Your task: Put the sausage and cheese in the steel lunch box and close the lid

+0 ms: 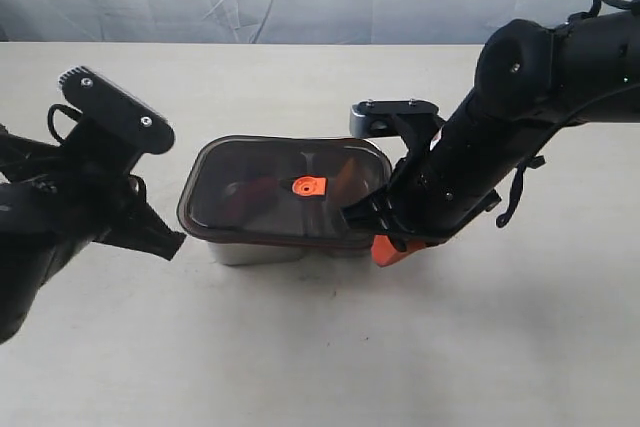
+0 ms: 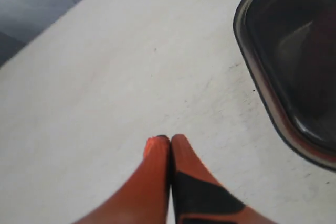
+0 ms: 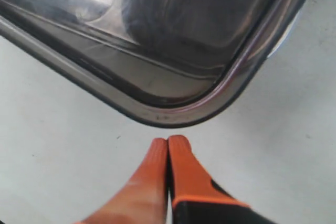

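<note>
Pressure, even and straight down, is what we are judging this step needs. Our left claw [image 2: 170, 139] is hanging pressed together over the desk [image 2: 105, 77], just beside the left end of the lid [image 1: 250, 162]. The dark see-through lid is lying on the steel lunch box [image 1: 255, 252], sausage [image 1: 255, 192] and cheese [image 1: 350, 175] showing dimly beneath. Our right claw [image 3: 168, 141] is hovering pinched shut on nothing near its right corner.
</note>
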You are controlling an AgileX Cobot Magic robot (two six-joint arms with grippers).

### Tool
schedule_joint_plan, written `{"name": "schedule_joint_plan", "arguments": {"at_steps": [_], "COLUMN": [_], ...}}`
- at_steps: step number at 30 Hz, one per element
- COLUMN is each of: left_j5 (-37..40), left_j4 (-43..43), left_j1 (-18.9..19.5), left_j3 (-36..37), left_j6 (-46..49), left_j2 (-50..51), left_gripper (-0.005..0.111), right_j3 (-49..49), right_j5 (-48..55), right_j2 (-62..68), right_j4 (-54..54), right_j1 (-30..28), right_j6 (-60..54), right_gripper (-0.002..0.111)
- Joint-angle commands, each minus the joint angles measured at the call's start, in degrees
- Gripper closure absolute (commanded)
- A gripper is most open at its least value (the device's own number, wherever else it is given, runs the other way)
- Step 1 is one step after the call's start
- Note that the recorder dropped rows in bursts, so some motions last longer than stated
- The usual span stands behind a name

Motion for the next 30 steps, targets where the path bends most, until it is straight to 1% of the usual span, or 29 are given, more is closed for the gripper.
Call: {"name": "schedule_joint_plan", "arguments": {"at_steps": [1, 4, 9, 11, 13, 15, 18, 21, 26, 30], "left_j5": [11.2, 19.3, 33.3, 37.8, 40.7, 41.9, 43.8, 48.3, 47.2, 51.7], "left_j4": [0.0, 0.0, 0.0, 0.0, 0.0, 0.0, 0.0, 0.0, 0.0, 0.0], "left_j1": [8.9, 15.0, 24.1, 26.9, 28.7, 29.5, 29.6, 29.6, 29.6, 29.6], "left_j3": [-0.1, -0.3, -0.8, -0.8, -0.9, -0.9, -0.9, -0.9, -2.2, -3.1], "left_j6": [-10.2, -14.1, -18.3, -20.3, -20.4, -20.4, -20.4, -20.4, -21.7, -21.7], "left_j2": [-0.3, -0.2, -0.2, -0.2, -0.1, 0.4, 2.0, 4.5, 8.2, 9.1], "left_gripper": [0.107, 0.107, 0.107, 0.107, 0.107, 0.107, 0.107, 0.107, 0.107, 0.107], "right_j3": [-0.5, -0.5, -0.5, -0.5, -0.5, -0.5, -0.5, -0.8, -1.0, -1.0], "right_j5": [-0.9, -1.3, -1.3, -1.3, -1.4, -1.5, -2.3, -2.9, -3.0, -3.3], "right_j2": [0.0, 0.0, 0.0, 0.0, 0.0, 0.0, 0.0, 0.0, 0.0, 0.0], "right_j4": [-1.6, -1.6, -1.6, -1.6, -1.6, -1.6, -1.6, -1.6, -2.6, -4.0], "right_j1": [0.2, 0.2, 0.2, 0.2, 0.2, 0.2, 0.2, 0.2, 0.2, 0.2], "right_j6": [0.8, 0.8, 0.8, 0.8, 0.8, 0.8, 0.8, 0.8, 0.8, 0.8], "right_gripper": [0.108, 0.108, 0.108, 0.108, 0.108, 0.108, 0.108, 0.108, 0.108, 0.108]}}
